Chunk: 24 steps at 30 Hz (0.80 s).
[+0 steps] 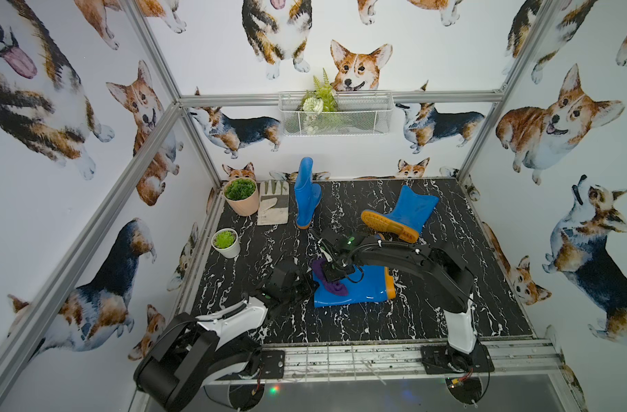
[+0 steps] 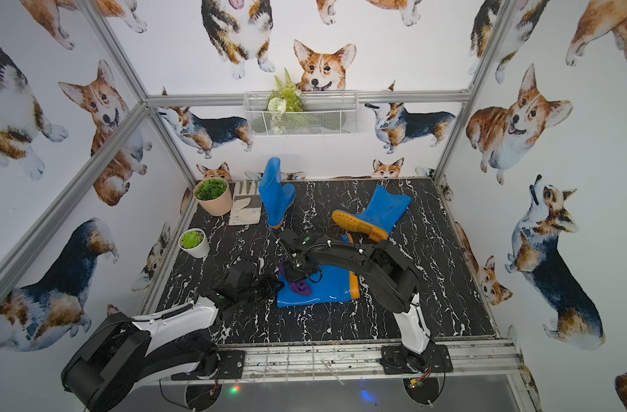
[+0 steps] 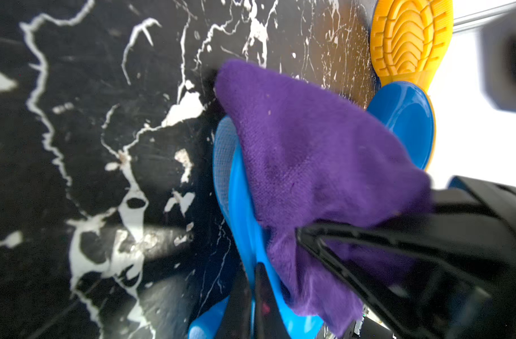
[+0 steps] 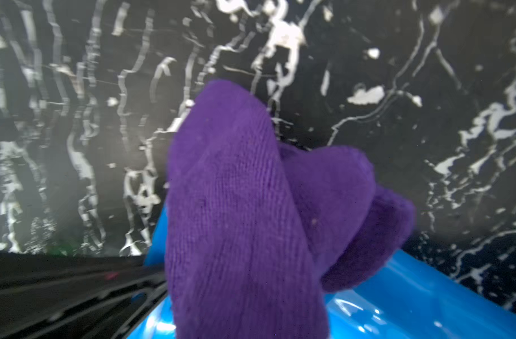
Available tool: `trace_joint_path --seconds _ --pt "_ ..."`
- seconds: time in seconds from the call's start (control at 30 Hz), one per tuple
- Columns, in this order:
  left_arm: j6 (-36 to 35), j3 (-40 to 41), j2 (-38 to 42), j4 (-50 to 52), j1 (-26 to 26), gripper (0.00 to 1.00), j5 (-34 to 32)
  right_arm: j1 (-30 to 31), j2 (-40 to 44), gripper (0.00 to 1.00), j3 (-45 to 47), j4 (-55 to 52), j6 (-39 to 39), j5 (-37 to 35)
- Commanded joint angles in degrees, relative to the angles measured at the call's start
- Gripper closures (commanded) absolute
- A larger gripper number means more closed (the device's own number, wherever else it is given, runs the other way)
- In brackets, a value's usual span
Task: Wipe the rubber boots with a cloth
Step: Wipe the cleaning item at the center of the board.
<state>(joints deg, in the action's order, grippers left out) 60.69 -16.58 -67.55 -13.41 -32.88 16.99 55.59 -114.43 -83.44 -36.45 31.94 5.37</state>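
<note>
Corgi walls (image 1: 233,53), black marbled floor (image 1: 501,285) (possibly scuffed)

3 boots (image 1: 306,194) (image 1: 406,212) (image 1: 361,294), 2 pots (image 1: 241,205) (image 1: 227,246), 1 cloth (image 1: 335,287), 1 glove (image 1: 273,208)

In a top view, one blue boot (image 2: 319,290) lies on its side on the marbled table (image 2: 429,303). The right gripper (image 2: 297,274) holds the purple cloth (image 2: 302,288) against its shaft, and the left gripper (image 2: 271,283) sits at its open end.

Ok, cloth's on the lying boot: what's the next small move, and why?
Probably slide the right pincer, shut on the cloth, along the lying boot toward its orange sole: the cloth sits near the open end, and the left pincer seems to steady the rim.
</note>
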Motion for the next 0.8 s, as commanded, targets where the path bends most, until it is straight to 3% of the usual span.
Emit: trace_joint_path --seconds 0.0,0.03,0.1,0.2,0.37,0.43,0.5,0.57,0.63,0.7,0.77 --pt "0.77 0.19 0.79 -0.32 -0.15 1.0 -0.19 -3.44 2.81 1.0 4.55 -2.04 0.25 -0.39" --pt "0.66 0.23 0.76 -0.33 -0.16 1.0 -0.29 -4.18 4.13 1.0 6.26 -1.72 0.2 0.43" --pt "0.57 0.17 0.04 -0.77 -0.16 1.0 -0.29 -4.45 6.14 0.85 8.32 -1.02 -0.41 0.98" --pt "0.91 -0.03 -2.29 -2.87 -0.15 1.0 0.44 -3.08 6.48 0.5 8.63 -0.89 -0.22 2.14" --pt "1.36 -0.66 -5.04 -4.78 -0.43 1.0 1.72 1.88 0.77 0.2 2.43 -4.76 -0.09 -0.75" --pt "1.46 -0.65 -4.92 -4.8 -0.59 1.0 1.66 2.84 -2.01 0.15 0.21 -7.03 0.13 -2.53" --pt "1.45 -0.43 -4.33 -4.46 -0.61 1.0 1.49 2.94 -3.89 0.16 -0.43 -8.06 0.69 -4.01" --pt "1.54 -0.2 -3.83 -4.19 -0.73 1.0 1.22 2.87 -5.14 0.27 0.01 -8.35 0.87 -5.71" --pt "1.76 -0.04 -3.56 -4.33 -0.93 1.0 1.2 2.84 -5.54 0.58 0.74 -8.14 0.8 -6.54" --pt "2.23 -0.13 -3.71 -5.12 -1.79 1.0 1.54 2.68 -5.16 0.84 1.3 -7.98 0.35 -6.97" --pt "2.35 -0.51 -3.98 -6.1 -4.21 1.0 0.86 2.2 -3.9 0.97 2.29 -7.98 -1.09 -8.42"
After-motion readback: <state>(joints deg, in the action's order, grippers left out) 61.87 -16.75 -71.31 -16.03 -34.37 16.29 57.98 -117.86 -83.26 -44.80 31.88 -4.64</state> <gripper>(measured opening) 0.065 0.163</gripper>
